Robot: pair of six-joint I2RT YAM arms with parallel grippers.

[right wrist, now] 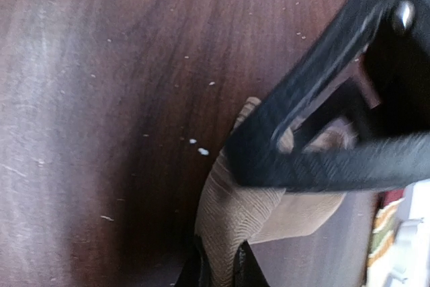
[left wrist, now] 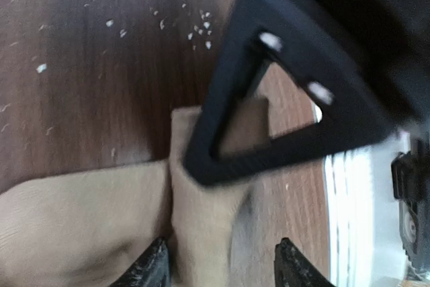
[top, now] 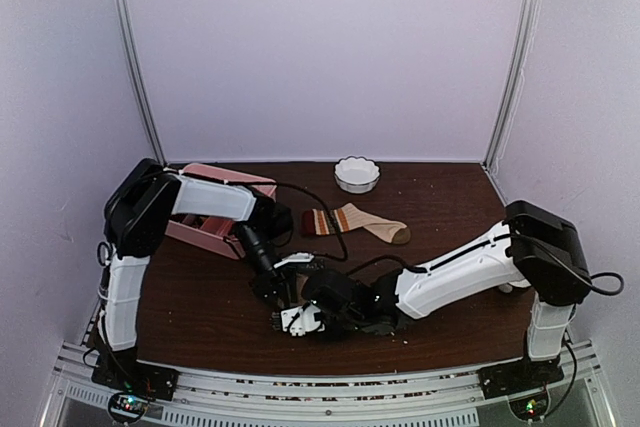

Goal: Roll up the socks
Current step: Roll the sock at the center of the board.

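The tan ribbed sock lies on the table near the front edge, mostly hidden under both grippers in the top view. My right gripper is shut on a ribbed fold of this sock; it also shows in the top view. My left gripper is open, with its jaws wide apart on either side of a raised fold of the same sock; it also shows in the top view. The two grippers are very close, and each one's black finger shows in the other's wrist view. The striped beige sock lies flat further back, untouched.
A pink compartment tray stands at the back left, partly under the left arm. A white scalloped bowl sits at the back centre. White crumbs dot the dark wooden table. The table's front edge runs just in front of the grippers.
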